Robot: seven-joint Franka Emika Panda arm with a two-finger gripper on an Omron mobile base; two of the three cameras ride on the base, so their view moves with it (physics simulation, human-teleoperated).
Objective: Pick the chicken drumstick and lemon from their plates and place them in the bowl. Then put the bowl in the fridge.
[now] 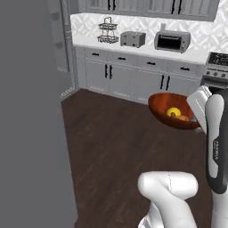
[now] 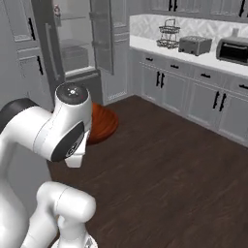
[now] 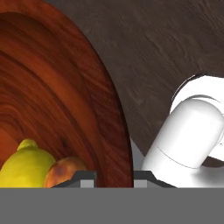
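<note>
My gripper (image 3: 114,177) is shut on the rim of the reddish-brown wooden bowl (image 1: 161,108) and holds it in the air above the dark floor. Inside the bowl lie the yellow lemon (image 1: 173,111) and, right beside it, the orange-brown chicken drumstick (image 1: 183,118). The hand view has the lemon (image 3: 25,166) and drumstick (image 3: 65,170) low in the bowl (image 3: 57,87), with a finger on each side of the rim. In the right base view the bowl (image 2: 102,124) shows behind my arm. Beyond it the grey fridge (image 2: 72,53) stands with doors open and shelves visible. The plates are out of view.
A broad grey panel (image 1: 31,116) stands close on the left. The back counter (image 1: 133,50) carries a wire rack (image 1: 107,31), a toaster (image 1: 132,39) and a toaster oven (image 1: 172,42). A stove (image 1: 217,67) is at the right. Dark wood floor (image 1: 111,142) lies open between.
</note>
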